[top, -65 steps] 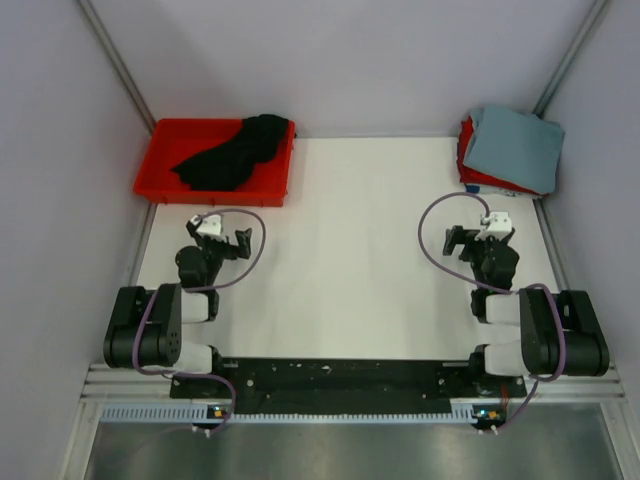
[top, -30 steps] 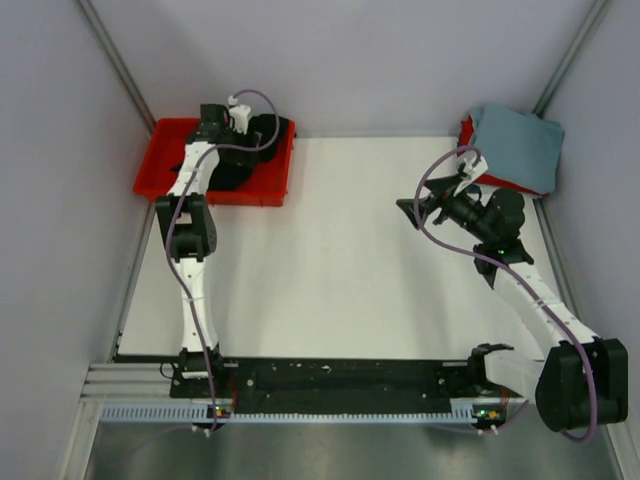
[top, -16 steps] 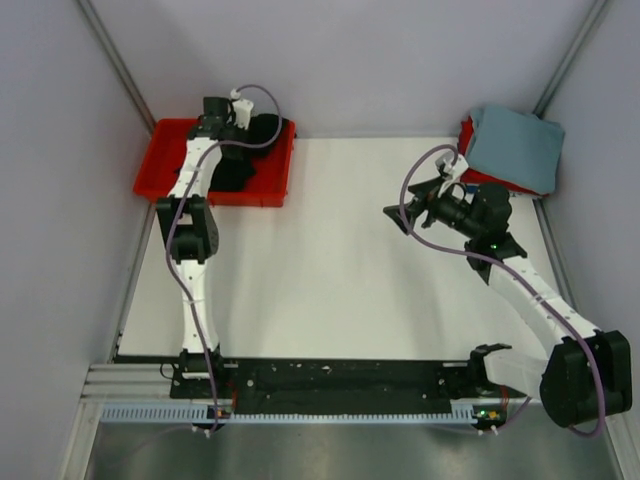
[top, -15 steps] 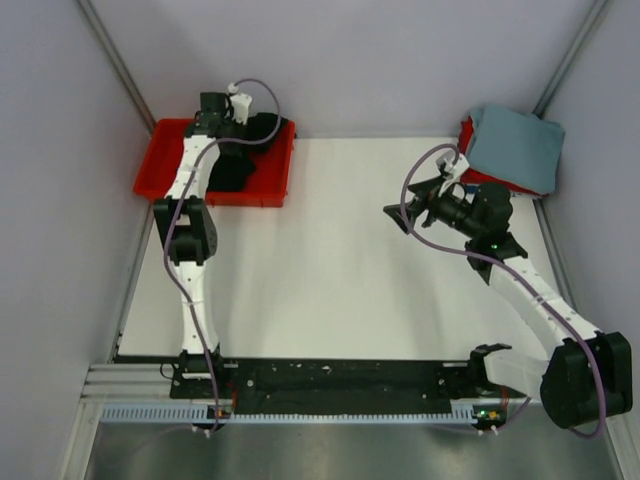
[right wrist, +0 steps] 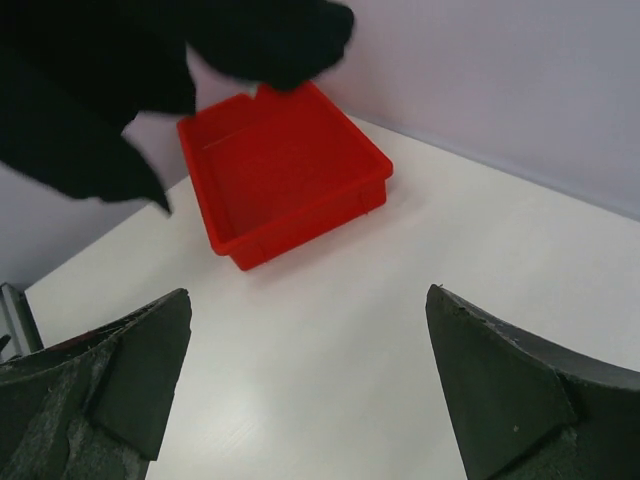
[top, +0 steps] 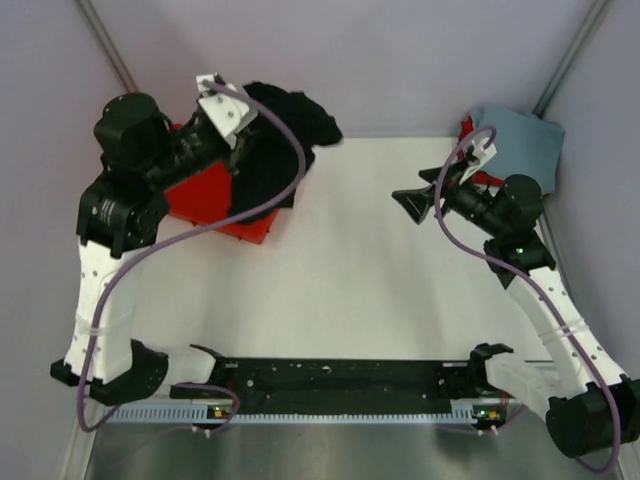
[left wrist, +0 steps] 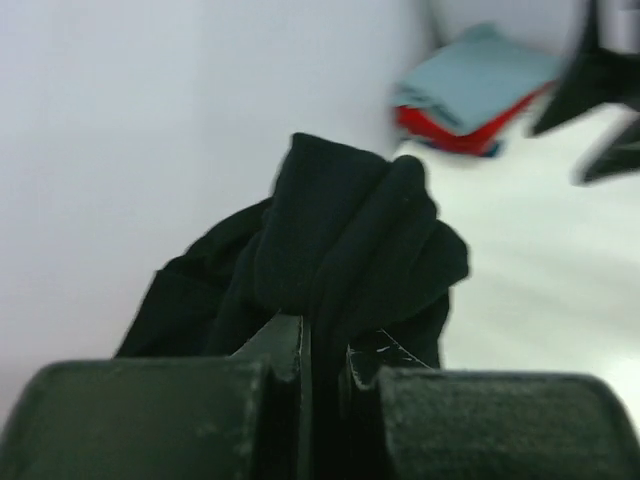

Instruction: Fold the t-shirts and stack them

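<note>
The black t-shirt (top: 290, 125) hangs bunched in the air above the table's back left. My left gripper (top: 245, 150) is raised high and shut on it. In the left wrist view both fingers (left wrist: 285, 350) pinch a fold of the black t-shirt (left wrist: 350, 230). A grey-blue t-shirt (top: 515, 145), folded, lies on a red one (top: 468, 135) in the back right corner. My right gripper (top: 415, 203) hovers over the table's right side, open and empty, pointing left. Its wrist view shows the right gripper (right wrist: 308, 295) wide apart, with the black t-shirt (right wrist: 100, 80) dangling ahead.
The red tray (top: 205, 195) sits askew at the back left below the hanging shirt, and the red tray (right wrist: 280, 170) looks empty inside. Grey walls close in the table on three sides. The white table (top: 360, 280) lies between the arms.
My left arm has risen and pulled the black t-shirt up out of the tray, which now sits turned. The right gripper has risen and shifted left, staying open.
</note>
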